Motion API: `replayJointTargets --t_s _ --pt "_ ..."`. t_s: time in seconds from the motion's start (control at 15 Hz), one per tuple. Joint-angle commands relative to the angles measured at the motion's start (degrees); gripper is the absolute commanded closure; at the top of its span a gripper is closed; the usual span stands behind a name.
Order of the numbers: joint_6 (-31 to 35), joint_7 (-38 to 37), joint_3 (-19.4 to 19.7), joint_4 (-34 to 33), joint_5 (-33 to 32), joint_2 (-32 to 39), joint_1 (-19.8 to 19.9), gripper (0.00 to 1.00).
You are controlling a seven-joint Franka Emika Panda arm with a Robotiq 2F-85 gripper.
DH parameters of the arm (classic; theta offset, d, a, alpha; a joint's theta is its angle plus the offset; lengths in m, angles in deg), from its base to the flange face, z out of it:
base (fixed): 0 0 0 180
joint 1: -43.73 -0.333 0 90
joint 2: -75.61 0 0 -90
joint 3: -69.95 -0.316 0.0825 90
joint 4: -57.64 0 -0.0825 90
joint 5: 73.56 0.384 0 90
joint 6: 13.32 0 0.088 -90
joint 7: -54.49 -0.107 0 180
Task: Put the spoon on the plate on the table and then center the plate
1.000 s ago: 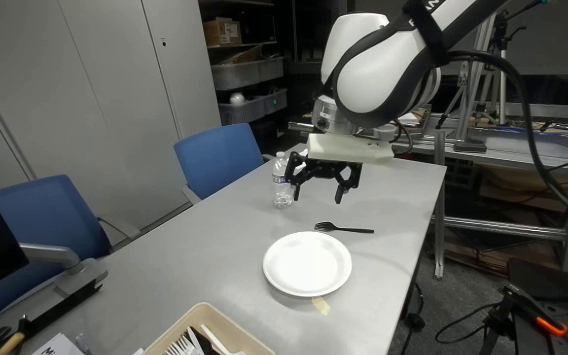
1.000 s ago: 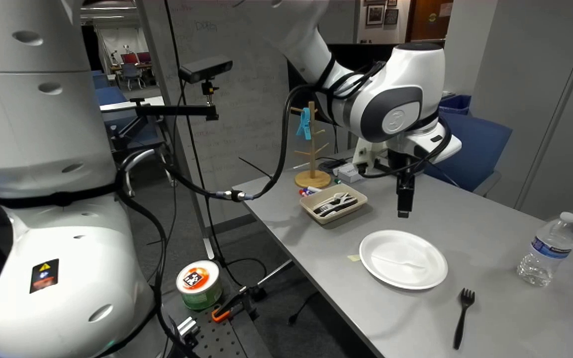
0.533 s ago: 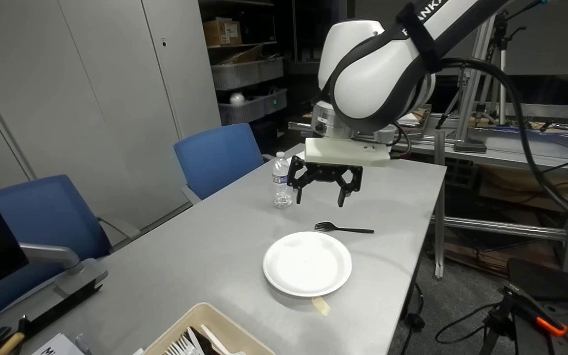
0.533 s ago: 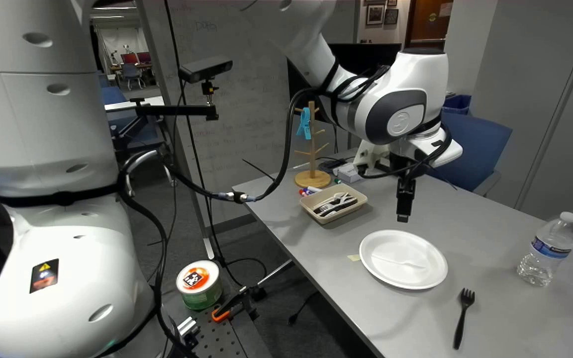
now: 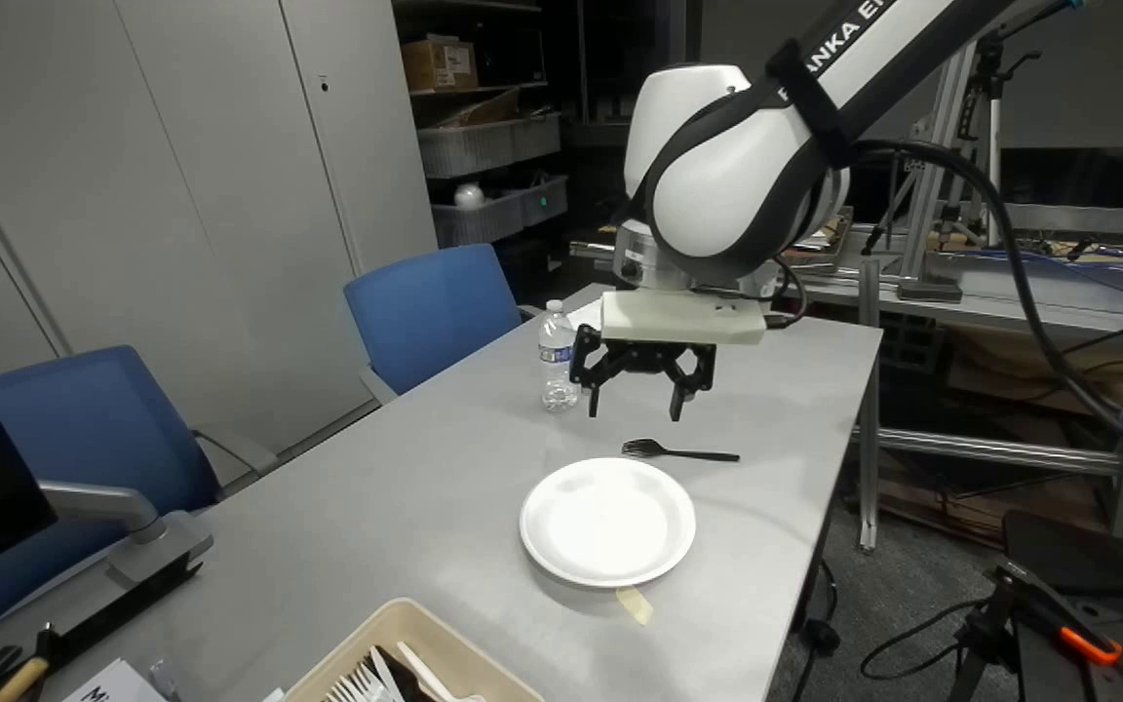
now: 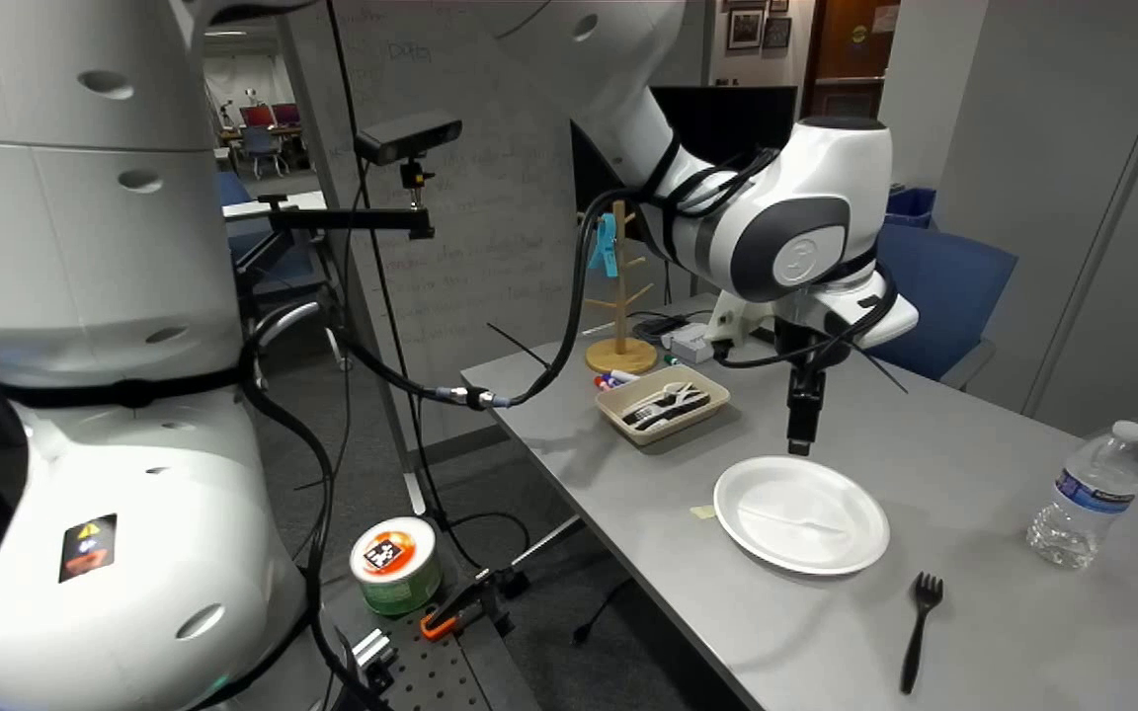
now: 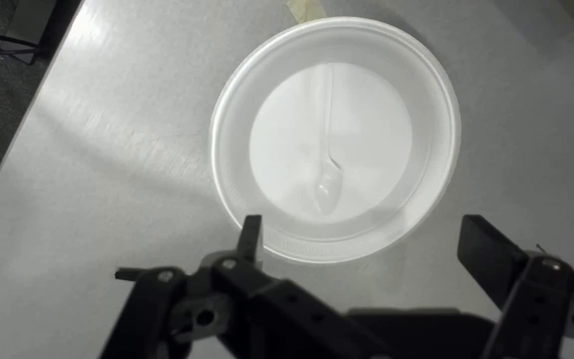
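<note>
The white plate point(image 5: 607, 561) point(image 6: 781, 484) lies flat on the light grey table point(image 5: 406, 487) point(image 6: 984, 494). In the wrist view the plate point(image 7: 379, 124) is upper centre, with a white spoon point(image 7: 328, 187) lying in its flat middle. The spoon point(image 6: 818, 526) shows faintly in an exterior view; glare hides it in the other view of the plate. My gripper point(image 5: 635, 411) point(image 6: 799, 446) is open and empty, pointing down above the table. In the wrist view the fingertips point(image 7: 361, 218) are wide apart; the left one overlaps the plate's near rim in the picture.
A black fork point(image 5: 683, 453) point(image 6: 915, 647) lies beside the plate. A water bottle point(image 5: 557, 361) point(image 6: 1088, 499) stands farther off. A beige cutlery tray point(image 5: 401, 608) point(image 6: 690, 423) is on the plate's other side. A tape piece point(image 7: 308, 9) touches the plate's edge. The table edge point(image 7: 20, 122) runs nearby.
My gripper has moved down toward the table and stays open. The plate, fork, bottle and tray have not moved.
</note>
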Motion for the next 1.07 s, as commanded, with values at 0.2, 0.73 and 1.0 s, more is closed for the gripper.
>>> replayJointTargets --t_s 0.2,0.73,1.0 --pt "-1.43 -1.77 1.66 -8.21 -1.96 9.29 -1.79 0.00" --pt "-0.16 1.33 2.22 -12.97 0.55 15.14 -0.67 0.00" --pt "1.52 2.49 2.01 -14.26 1.88 17.90 -0.16 0.00"
